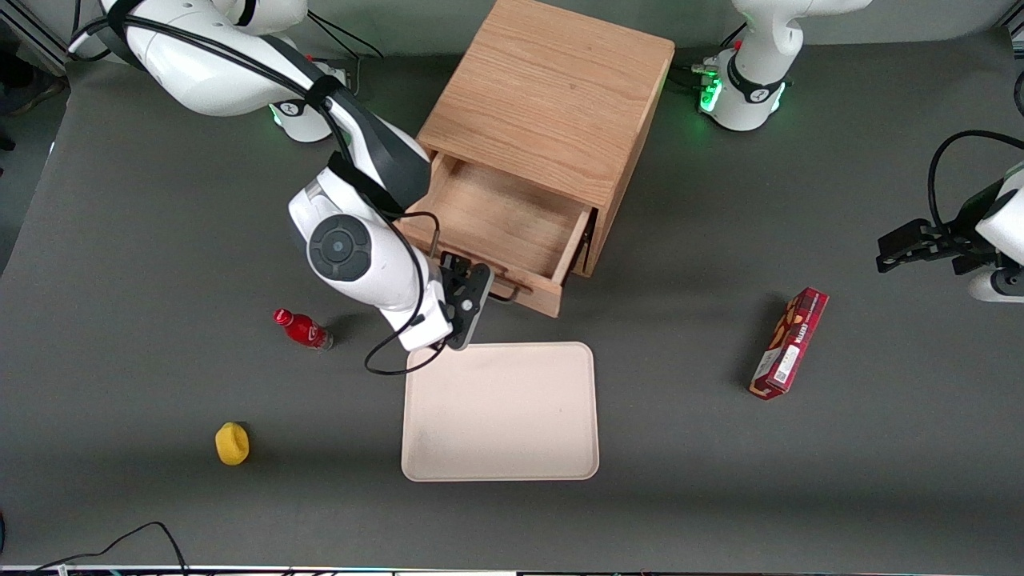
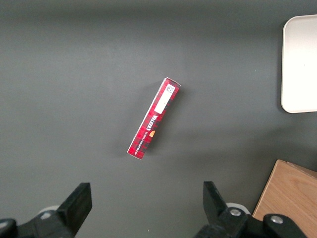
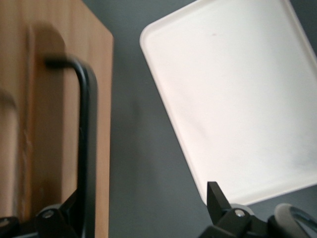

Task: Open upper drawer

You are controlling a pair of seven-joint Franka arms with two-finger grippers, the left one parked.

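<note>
The wooden cabinet (image 1: 552,88) stands at the table's middle. Its upper drawer (image 1: 504,212) is pulled out toward the front camera, and its plain-wood box shows empty. The thin black bar handle (image 1: 506,292) runs along the drawer's front. My right gripper (image 1: 464,302) hangs just in front of the drawer front, at the handle's end nearer the working arm. It is open and holds nothing. In the right wrist view the handle (image 3: 86,148) runs close by one finger (image 3: 62,218), and the gripper (image 3: 143,210) has its jaws wide apart over the grey table.
A cream tray (image 1: 500,412) lies in front of the drawer, close under the gripper; it also shows in the right wrist view (image 3: 233,99). A red bottle (image 1: 302,329) and a yellow object (image 1: 232,443) lie toward the working arm's end. A red box (image 1: 790,344) lies toward the parked arm's end.
</note>
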